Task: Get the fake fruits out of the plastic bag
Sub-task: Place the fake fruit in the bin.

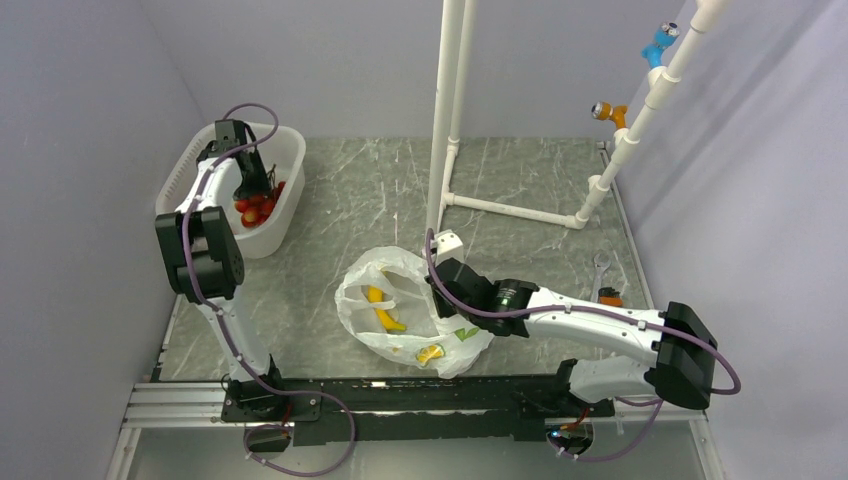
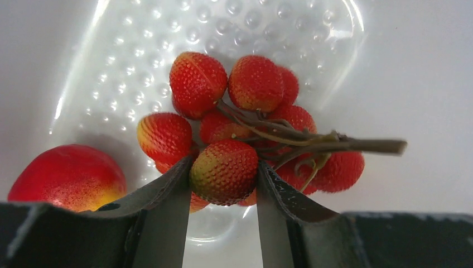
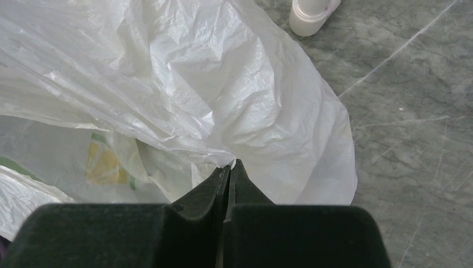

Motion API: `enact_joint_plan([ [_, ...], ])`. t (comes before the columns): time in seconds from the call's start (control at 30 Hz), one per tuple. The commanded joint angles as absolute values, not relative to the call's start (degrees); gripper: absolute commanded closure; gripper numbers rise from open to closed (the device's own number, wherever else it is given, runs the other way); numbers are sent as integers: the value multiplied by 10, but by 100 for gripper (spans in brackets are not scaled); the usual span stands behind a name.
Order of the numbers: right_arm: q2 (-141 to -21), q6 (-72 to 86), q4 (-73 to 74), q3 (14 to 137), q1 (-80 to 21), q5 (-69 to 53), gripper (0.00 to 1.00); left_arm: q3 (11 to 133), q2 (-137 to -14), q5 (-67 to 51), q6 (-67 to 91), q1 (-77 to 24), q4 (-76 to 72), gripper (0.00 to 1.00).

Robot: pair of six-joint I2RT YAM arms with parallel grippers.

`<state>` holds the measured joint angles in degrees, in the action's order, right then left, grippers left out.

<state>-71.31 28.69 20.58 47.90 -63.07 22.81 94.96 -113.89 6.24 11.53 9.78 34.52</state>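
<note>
1. The left hand [image 2: 223, 163] grips one ball of the red cluster [image 2: 254, 84] inside the white tub [image 2: 139, 50]; a snagged stem could drag it back out.
2. The right hand [image 3: 230, 167], clenched on the plastic bag [image 3: 223, 84], may slip, folding film over the banana [image 1: 380, 308] inside.

plastic bag [image 1: 372, 268] mouth open over banana [image 1: 381, 310] | pipe post [image 1: 440, 150] apparently just behind

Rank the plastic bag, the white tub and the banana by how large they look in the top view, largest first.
1. Plastic bag and white tub: about alike, and the left arm covers part of the tub, so no ranking between them.
2. Then the banana, far smaller, inside the bag.
</note>
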Motion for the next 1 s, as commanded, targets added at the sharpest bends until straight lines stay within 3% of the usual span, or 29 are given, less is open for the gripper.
enact_joint_plan([
  [0.0,-685,295,207,478,-630,227,100,978,-1158,47,116,99,358,72],
  [0.13,-676,296,207,471,-629,228,100,996,-1168,43,116,99,375,63],
  [0.33,-675,294,195,465,-629,225,100,979,-1136,41,109,100,363,35],
  [0.6,-685,287,185,466,-629,216,100,965,-1091,31,106,100,360,14],
  [0.77,-692,283,169,462,-629,208,100,951,-1060,42,107,101,353,10],
  [0.83,-694,282,162,459,-630,205,100,942,-1047,42,108,100,347,2],
  [0.97,-697,277,152,453,-628,197,100,925,-1010,51,112,100,336,1],
])
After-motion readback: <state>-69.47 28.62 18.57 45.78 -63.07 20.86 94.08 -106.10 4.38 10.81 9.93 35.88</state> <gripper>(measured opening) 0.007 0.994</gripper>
